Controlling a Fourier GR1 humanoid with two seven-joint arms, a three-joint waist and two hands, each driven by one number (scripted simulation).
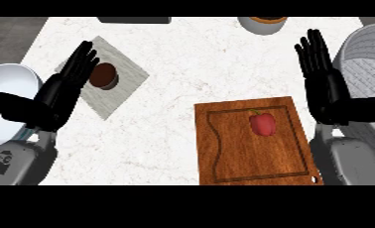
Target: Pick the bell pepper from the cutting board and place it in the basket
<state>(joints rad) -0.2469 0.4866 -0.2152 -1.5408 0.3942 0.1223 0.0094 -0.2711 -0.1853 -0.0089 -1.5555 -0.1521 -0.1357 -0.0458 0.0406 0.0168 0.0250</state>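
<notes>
found bell pepper (263, 124) lying on upper middle of cutting board (242, 158), at counter's (190, 58) near edge, right of centre, w/ nothing touching it; judged pick step not yet begun, w/ basket (360, 66) at counter's right edge. noted both hands empty w/ fingers straight & released: right hand (324, 85) just past board's right edge, btwn pepper & basket, left hand (66, 85) resting at counter's left edge beside grey mat (130, 76) w/ brown cup (103, 75). reckoned next move called for right hand down over pepper & fingers curling round it; spotted no brand, label or writing anywhere.
</notes>
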